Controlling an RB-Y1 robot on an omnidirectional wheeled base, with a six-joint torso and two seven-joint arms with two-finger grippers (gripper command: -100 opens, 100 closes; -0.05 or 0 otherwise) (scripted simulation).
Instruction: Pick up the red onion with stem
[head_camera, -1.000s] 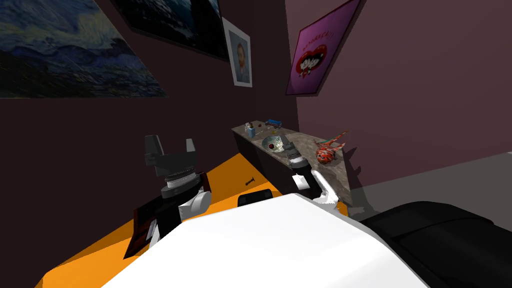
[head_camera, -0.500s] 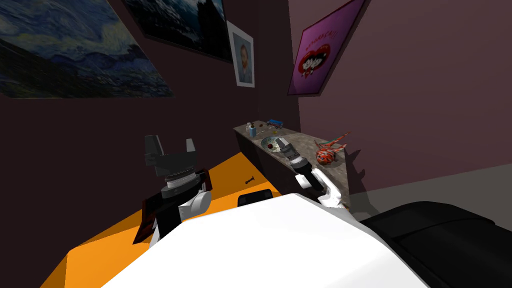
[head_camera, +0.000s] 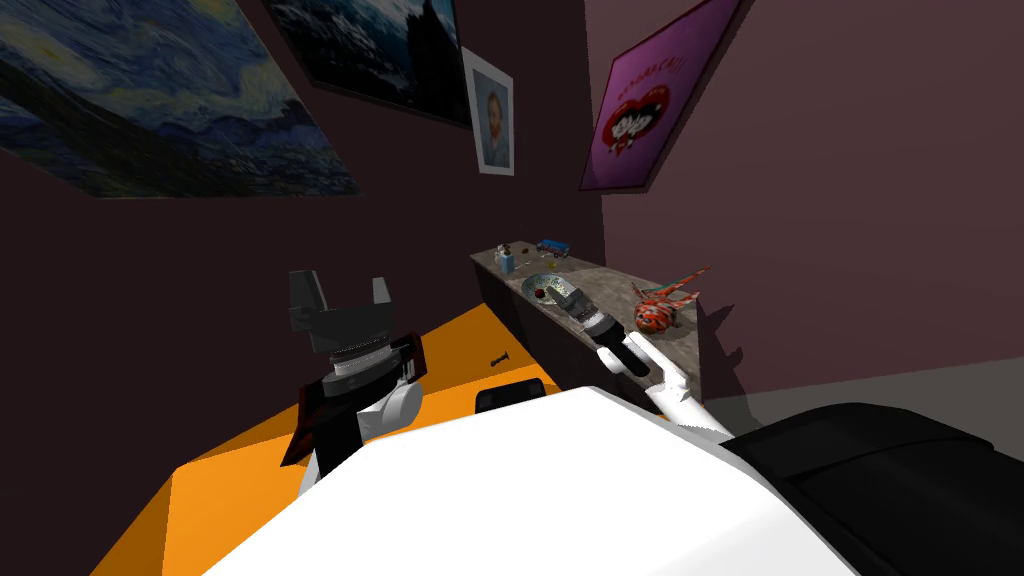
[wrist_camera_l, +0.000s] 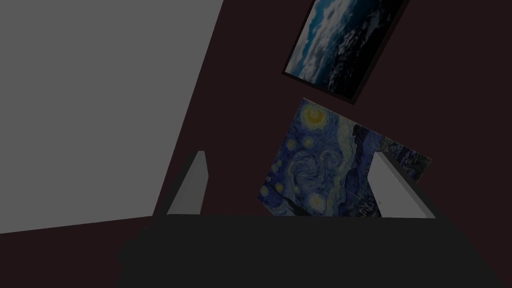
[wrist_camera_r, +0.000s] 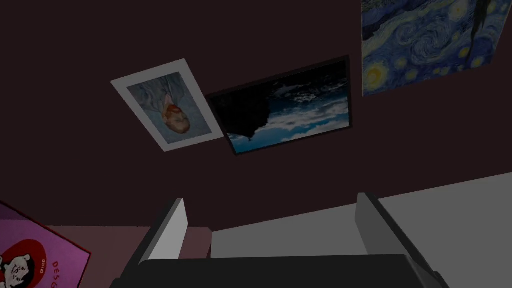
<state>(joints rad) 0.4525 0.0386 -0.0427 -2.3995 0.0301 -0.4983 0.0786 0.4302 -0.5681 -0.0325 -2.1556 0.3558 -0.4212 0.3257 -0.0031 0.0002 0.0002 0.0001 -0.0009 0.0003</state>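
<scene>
A small dark red onion (head_camera: 540, 293) lies on a mottled round plate (head_camera: 534, 283) on the long stone-topped counter (head_camera: 622, 300) by the right wall. My right arm reaches out over the counter, and my right gripper (head_camera: 568, 293) is just to the right of the plate, close to the onion. In the right wrist view the right gripper (wrist_camera_r: 270, 220) is open, nothing between its fingers. My left gripper (head_camera: 342, 292) is raised at the left, far from the counter; in the left wrist view the left gripper (wrist_camera_l: 295, 185) is open and holds nothing.
On the counter are a red patterned fish-like figure (head_camera: 660, 312), a small blue bottle (head_camera: 505, 263) and a blue toy car (head_camera: 551, 245). A small dark object (head_camera: 499, 360) lies on the orange table (head_camera: 250, 470). A black bulky shape (head_camera: 880, 470) sits at the lower right.
My right arm has stretched further along the counter, bringing its gripper closer to the plate. The head view has rolled and shifted a little. The left arm stays as it was.
</scene>
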